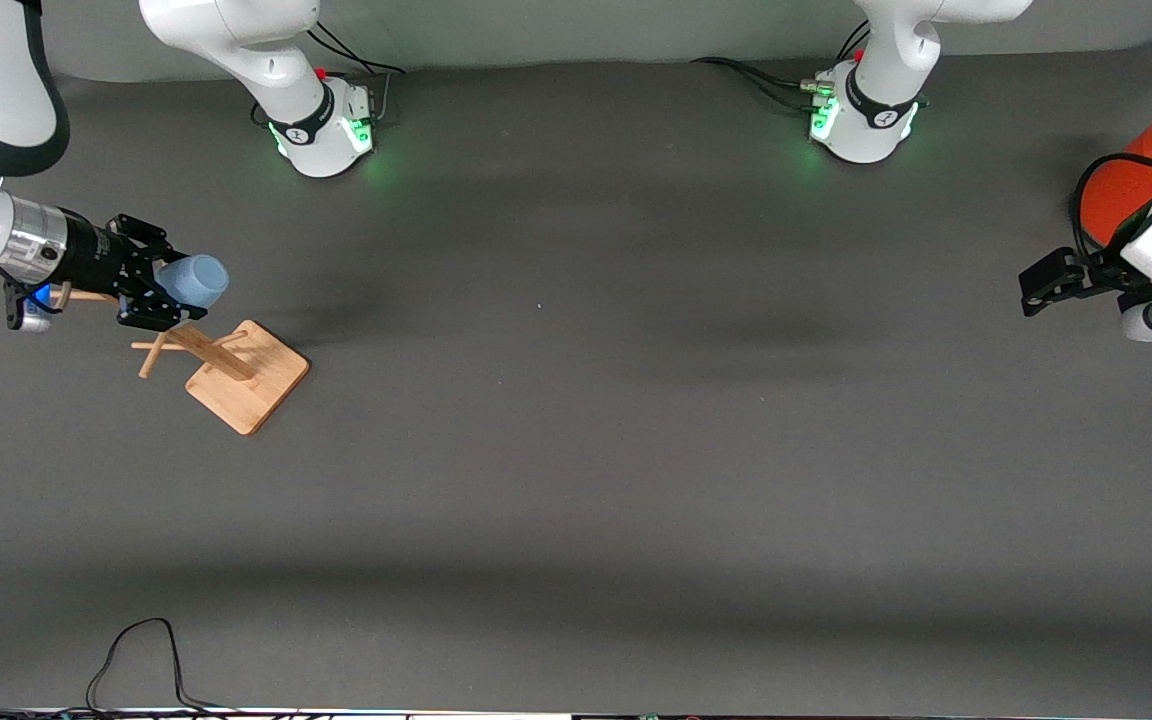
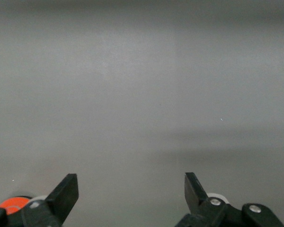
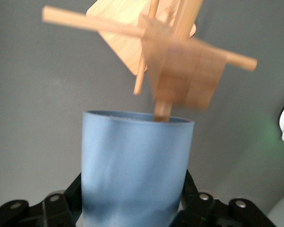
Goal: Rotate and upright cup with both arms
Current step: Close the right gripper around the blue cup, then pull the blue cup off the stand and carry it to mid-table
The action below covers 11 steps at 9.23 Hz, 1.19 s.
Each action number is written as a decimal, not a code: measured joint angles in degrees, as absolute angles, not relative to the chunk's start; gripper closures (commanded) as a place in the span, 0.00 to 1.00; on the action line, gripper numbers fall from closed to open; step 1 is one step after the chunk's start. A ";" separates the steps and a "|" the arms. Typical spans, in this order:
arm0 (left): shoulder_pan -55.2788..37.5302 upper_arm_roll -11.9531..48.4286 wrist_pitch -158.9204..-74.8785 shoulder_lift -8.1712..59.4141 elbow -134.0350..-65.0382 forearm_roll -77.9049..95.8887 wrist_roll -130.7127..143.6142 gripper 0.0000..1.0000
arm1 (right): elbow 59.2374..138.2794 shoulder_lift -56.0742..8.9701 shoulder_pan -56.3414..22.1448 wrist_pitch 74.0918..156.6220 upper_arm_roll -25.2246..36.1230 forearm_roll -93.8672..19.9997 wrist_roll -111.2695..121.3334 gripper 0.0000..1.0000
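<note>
My right gripper [image 1: 174, 288] is shut on the pale-blue cup [image 1: 194, 280] and holds it on its side in the air, over the upper pegs of the wooden rack [image 1: 236, 372]. In the right wrist view the cup [image 3: 135, 165] fills the space between the black fingers [image 3: 72, 194]. Its open mouth points away from the gripper, and a rack peg [image 3: 163, 109] shows just past the rim. My left gripper [image 1: 1044, 284] is open and empty, high near the left arm's end of the table. Its fingertips [image 2: 68, 188] stand wide apart over bare mat.
The rack stands on a square wooden base [image 1: 254, 385] near the right arm's end of the table. An orange can with a grey lid [image 1: 1121, 190] stands by the left arm's wrist and shows at the edge of the left wrist view [image 2: 12, 204]. A black cable [image 1: 136, 650] lies at the near edge.
</note>
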<state>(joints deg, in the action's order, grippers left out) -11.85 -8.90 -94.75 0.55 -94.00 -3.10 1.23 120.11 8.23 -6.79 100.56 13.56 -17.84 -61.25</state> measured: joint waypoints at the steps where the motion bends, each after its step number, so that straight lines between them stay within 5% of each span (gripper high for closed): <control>1: -11.85 -8.91 -94.74 0.56 -94.00 -3.10 1.23 0.00 | 118.68 8.83 -6.81 99.71 12.08 -18.72 -62.51 0.41; 4: -11.83 -8.94 -94.18 0.57 -93.98 -3.10 1.23 0.00 | 114.69 9.73 -6.93 99.83 4.01 -23.46 -70.41 0.40; 7: -11.83 -8.96 -94.14 0.59 -93.96 -3.10 1.23 0.00 | 113.24 8.43 -7.09 110.78 -12.66 -23.55 -83.59 0.39; 11: -11.86 -8.90 -94.12 0.60 -93.94 -3.10 1.23 0.00 | 109.79 -4.59 -7.39 125.74 -32.93 -6.19 -108.46 0.38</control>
